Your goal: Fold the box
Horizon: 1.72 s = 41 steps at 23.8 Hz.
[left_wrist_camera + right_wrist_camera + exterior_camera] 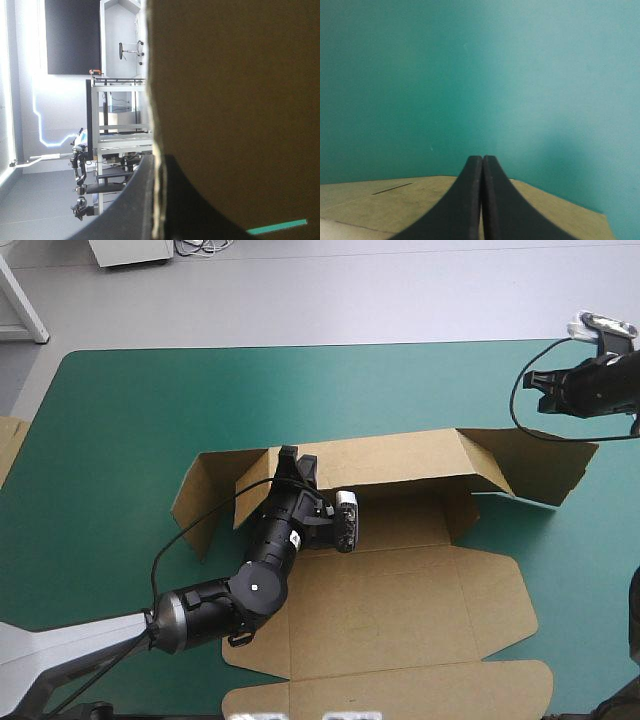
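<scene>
- At the table's left edge: a sliver of spare board, cut off, extent impossible to judge.
- Mid-table on the teal-green cover: the box, a brown cut sheet, mostly flat, with only the far wall raised and the lid lying flat toward the near edge.
- Judged an early step: one wall up, end flaps and side walls not yet folded or tucked.
- Left flap angled outward from the raised wall's end, untucked.
- Left gripper at the left part of the far wall, reached in over the box floor.
- Clamped all but shut on the wall's top edge, board seen edge-on between the black fingers in the left wrist view; apparently holding the wall upright.
- Hidden under that arm: the crease at the wall's foot and part of the floor. No telling whether the fold is fully set.
- Right flap splayed out over the cover, unfolded.
- Right gripper well apart from the other, near the table's far right corner, just beyond the right flap.
- Fingers pressed together in one arch, holding nothing; brown board below them and bare cover ahead in the right wrist view.
- Clear of the flap. Hard to tell: height above it.
- Next, probably: down to the right flap, then a push inward, square to the wall, without knocking the held wall flat.
</scene>
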Each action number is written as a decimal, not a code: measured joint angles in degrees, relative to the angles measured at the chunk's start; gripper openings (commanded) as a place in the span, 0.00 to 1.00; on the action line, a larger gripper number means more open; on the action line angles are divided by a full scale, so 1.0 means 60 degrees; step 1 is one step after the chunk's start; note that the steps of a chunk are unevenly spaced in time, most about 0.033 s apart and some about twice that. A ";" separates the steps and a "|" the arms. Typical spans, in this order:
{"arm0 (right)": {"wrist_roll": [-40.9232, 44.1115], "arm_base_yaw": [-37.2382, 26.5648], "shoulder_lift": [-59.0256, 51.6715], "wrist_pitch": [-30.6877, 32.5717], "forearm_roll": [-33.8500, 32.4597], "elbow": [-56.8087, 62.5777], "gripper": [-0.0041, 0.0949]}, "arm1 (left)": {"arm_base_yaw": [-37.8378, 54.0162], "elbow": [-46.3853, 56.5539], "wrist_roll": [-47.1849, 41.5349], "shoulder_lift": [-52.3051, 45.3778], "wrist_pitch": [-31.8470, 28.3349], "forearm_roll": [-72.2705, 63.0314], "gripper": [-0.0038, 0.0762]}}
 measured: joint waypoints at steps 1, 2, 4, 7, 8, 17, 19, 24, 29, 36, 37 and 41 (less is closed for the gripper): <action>-0.0205 0.0000 0.0313 0.0140 0.0425 0.0000 0.02 | 0.0000 0.0000 0.0000 0.0000 0.0000 0.0000 0.04; -0.0295 0.0000 0.0508 0.0239 0.0653 -0.0003 0.02 | 0.0000 0.0000 0.0000 0.0000 0.0000 0.0000 0.04; -0.0358 0.0000 0.0635 0.0311 0.0734 -0.0003 0.02 | 0.0000 0.0000 0.0000 0.0000 -0.0009 0.0000 0.04; -0.0391 0.0000 0.0646 0.0330 0.0794 -0.0003 0.02 | 0.0000 0.0000 0.0000 0.0000 -0.0084 0.0000 0.04; -0.0382 0.0012 0.0646 0.0330 0.0804 -0.0003 0.02 | 0.0000 0.0000 0.0000 0.0000 -0.0096 0.0000 0.04; 0.0026 0.0955 0.0616 0.0343 -0.0007 -0.0003 0.02 | 0.0000 0.0000 0.0000 0.0000 -0.0123 0.0000 0.04; 0.0230 0.1203 0.0570 0.0347 -0.0339 -0.0003 0.02 | 0.0000 0.0000 0.0000 0.0000 -0.0123 0.0000 0.04; 0.0834 0.1460 0.0177 0.0354 -0.1382 0.0027 0.02 | 0.0000 0.0000 0.0000 0.0000 -0.0123 0.0000 0.04; 0.0923 0.1460 -0.0554 0.0283 -0.1561 0.0828 0.02 | 0.0011 0.0000 0.0000 0.0000 -0.0113 0.0000 0.04; 0.0888 0.1460 -0.1338 0.0176 -0.1495 0.2406 0.02 | 0.0011 0.0000 -0.0011 0.0000 -0.0081 -0.0020 0.04; 0.0856 0.1460 -0.1495 0.0258 -0.1495 0.2724 0.02 | 0.0011 0.0000 -0.0011 0.0000 -0.0095 -0.0029 0.04; 0.0831 0.1460 -0.2130 0.0284 -0.1506 0.3226 0.02 | 0.0011 0.0000 -0.0062 0.0000 -0.0095 -0.0038 0.04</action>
